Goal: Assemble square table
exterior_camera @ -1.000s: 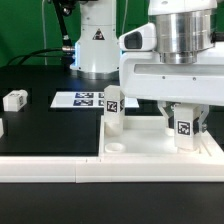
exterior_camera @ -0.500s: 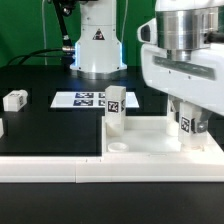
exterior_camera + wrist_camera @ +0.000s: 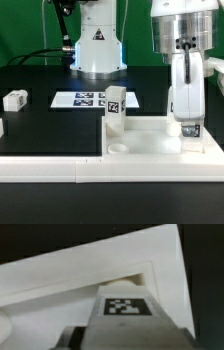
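White slab (image 3: 150, 137): lies flat on the black table (image 3: 50, 125), filling the 4 to 6 o'clock part of the exterior view; in the wrist view (image 3: 60, 274) it fills most of the picture.
Held leg (image 3: 190, 128): small white block with a tag (image 3: 125, 307), at 3 o'clock of the exterior view, over the slab's corner there; its lower end is at the slab, and I cannot tell whether it is seated.
Long axis: upright, in line with the fingers above it.
Gripper (image 3: 187, 114): closed on the held leg from above, fingers pointing straight down.
Key relation: leg hangs directly below the gripper and its corner directly below the leg; judged, the next move is to open the fingers and release the leg.
Socket: a rounded pale shape just beyond the leg's tagged face in the wrist view; too blurred to name.
Standing leg (image 3: 114, 108): upright on the slab's corner at 9 o'clock from the held leg, well apart.
Loose leg (image 3: 14, 100): on the table at 9 o'clock of the exterior view, far from the slab.
Marker board (image 3: 80, 99): flat on the table, at 10 o'clock from the standing leg.
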`<state>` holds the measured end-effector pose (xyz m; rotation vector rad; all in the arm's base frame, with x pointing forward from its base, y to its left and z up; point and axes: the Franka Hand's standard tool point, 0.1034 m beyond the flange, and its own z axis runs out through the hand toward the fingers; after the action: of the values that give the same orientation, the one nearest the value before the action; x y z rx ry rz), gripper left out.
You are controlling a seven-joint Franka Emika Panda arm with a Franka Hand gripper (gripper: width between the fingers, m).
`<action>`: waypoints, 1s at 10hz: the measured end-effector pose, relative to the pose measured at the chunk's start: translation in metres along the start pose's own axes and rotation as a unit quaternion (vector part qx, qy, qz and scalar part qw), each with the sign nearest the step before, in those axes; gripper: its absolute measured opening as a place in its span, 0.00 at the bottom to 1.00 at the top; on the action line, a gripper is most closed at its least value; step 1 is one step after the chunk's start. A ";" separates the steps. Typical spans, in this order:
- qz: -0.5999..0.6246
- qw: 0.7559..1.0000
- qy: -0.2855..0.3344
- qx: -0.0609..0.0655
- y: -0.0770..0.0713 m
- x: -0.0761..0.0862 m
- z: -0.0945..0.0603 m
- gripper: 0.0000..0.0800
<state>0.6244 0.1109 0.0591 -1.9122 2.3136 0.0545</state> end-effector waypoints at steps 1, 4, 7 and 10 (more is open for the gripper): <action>-0.108 0.994 0.002 0.012 -0.004 -0.005 -0.001 0.50; -0.316 0.949 -0.002 0.009 -0.001 -0.013 -0.003 0.80; -0.462 0.887 0.005 0.007 -0.003 -0.011 -0.004 0.81; -0.507 0.862 0.010 0.010 -0.008 -0.013 -0.006 0.64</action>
<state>0.6339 0.1210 0.0669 -2.8225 1.0274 -0.1035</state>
